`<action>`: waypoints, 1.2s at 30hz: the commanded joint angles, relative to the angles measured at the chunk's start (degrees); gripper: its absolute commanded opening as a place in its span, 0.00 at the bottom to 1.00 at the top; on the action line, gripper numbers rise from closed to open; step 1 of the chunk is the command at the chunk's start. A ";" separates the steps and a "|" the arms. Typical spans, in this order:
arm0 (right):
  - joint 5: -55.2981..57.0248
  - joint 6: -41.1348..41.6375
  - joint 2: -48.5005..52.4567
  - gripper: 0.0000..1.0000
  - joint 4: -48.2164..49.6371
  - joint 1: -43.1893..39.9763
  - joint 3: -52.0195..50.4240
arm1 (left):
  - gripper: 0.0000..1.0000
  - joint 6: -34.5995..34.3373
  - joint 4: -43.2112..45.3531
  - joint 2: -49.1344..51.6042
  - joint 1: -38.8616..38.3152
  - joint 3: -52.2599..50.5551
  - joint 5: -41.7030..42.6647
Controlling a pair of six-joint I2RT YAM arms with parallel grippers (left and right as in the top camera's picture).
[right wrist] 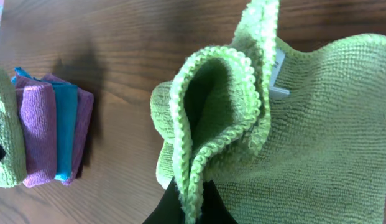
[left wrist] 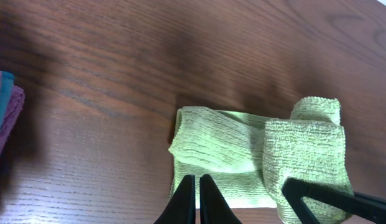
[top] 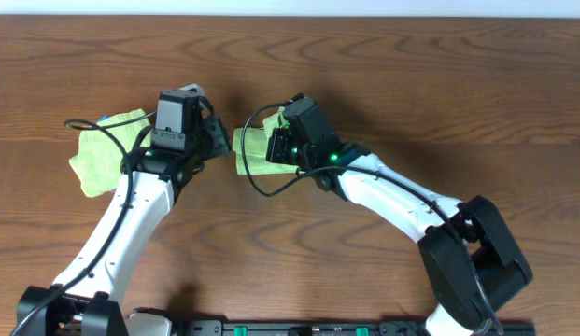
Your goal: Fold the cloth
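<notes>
Pinching a bunched fold of the thin, square lime-green microfibre cloth [right wrist: 317, 143], my right claw [right wrist: 189, 200] stands clamped on the stitched hem, which loops up just ahead of its tips, the small white label [right wrist: 278, 68] showing beyond the loop. I judge the grip sits on the hem so that one edge can be carried over the rest of the sheet, which lies spread on the brown wooden table [top: 411, 65] to the claw's right and front. My left claw [left wrist: 196, 198] is closed to a slit, tips raised above the cloth's near edge; whether any fabric is caught between them I cannot tell. It is held up off the table, as is the right claw. Off to the left of both claws lies a stack of pink-purple and teal cloths [right wrist: 56, 134], with a coarser yellow-green terry cloth [right wrist: 9, 118] beside it, well clear of the work. The fold looks started, not squared; the raised layer could slump if released now.
</notes>
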 commanded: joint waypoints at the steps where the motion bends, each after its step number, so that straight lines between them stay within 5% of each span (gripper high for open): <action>1: 0.61 -1.46 0.28 0.01 -0.72 1.11 2.89 | 0.06 1.44 -0.31 -0.76 0.24 0.68 -0.42; 36: 1.25 -2.34 5.86 0.01 0.92 4.48 6.03 | 0.06 1.49 -0.94 -5.88 0.26 0.68 -0.48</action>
